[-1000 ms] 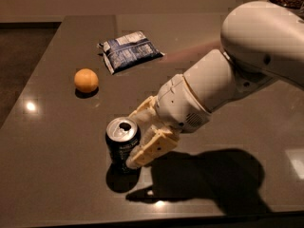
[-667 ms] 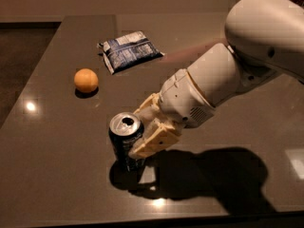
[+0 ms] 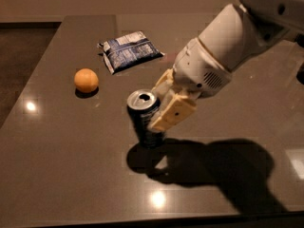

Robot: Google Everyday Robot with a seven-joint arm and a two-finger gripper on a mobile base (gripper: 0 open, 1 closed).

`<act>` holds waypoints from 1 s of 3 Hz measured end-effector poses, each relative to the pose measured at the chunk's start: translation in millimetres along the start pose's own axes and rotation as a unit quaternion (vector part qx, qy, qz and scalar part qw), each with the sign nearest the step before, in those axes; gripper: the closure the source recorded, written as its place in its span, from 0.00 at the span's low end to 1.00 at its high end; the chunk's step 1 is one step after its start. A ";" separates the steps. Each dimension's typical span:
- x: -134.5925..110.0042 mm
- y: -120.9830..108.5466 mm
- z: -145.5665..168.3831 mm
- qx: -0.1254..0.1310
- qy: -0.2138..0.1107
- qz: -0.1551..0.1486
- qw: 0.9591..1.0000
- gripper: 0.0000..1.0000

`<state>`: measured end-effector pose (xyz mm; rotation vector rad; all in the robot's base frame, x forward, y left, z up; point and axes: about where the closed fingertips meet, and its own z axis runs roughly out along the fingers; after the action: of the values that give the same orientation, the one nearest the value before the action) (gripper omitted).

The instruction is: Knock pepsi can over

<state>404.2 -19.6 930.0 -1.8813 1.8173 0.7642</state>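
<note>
The pepsi can (image 3: 144, 119), dark blue with an opened silver top, is at the middle of the dark table (image 3: 57, 165), with its top tilted slightly to the left. My gripper (image 3: 159, 109) comes in from the right on the white arm. Its cream fingers (image 3: 174, 114) sit one on the near side of the can and one on the far side, closed against it. The far finger is partly hidden behind the can. The can's shadow lies on the table just below it.
An orange ball (image 3: 86, 80) lies to the left of the can. A blue-and-white snack bag (image 3: 129, 50) lies flat farther back. The table's left edge (image 3: 33, 75) borders a dark floor. The arm's large shadow (image 3: 223, 170) covers the near right of the table.
The gripper and the can between its fingers have moved together to the right and away from the near edge. The ball and the bag have not moved.
</note>
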 end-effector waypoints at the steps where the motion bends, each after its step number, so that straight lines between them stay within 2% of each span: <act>1: 12.2 -17.4 -17.4 0.009 0.059 0.011 0.998 1.00; 2: 31.8 -36.9 -33.1 0.014 0.121 0.023 0.992 1.00; 3: 49.5 -51.5 -45.3 0.022 0.182 0.021 0.983 1.00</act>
<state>460.0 -83.2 928.8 -2.0635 2.0746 0.4060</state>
